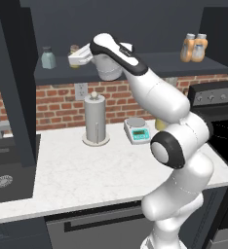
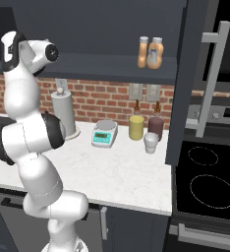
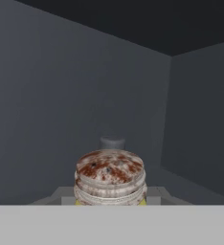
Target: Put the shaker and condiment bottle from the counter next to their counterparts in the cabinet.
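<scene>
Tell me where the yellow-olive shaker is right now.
The shaker is up at the cabinet shelf, held in the gripper at the shelf's left end, just right of the pale blue-grey shaker.

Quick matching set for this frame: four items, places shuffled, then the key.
Items:
1. pale blue-grey shaker
2. paper-towel roll
3. kitchen scale
4. two orange bottles

Places:
A. on the counter, between the roll and the stove
B. right end of the cabinet shelf
C. left end of the cabinet shelf
D. upright on the counter below the hand

Pairs: 1-C, 2-D, 3-A, 4-B
</scene>
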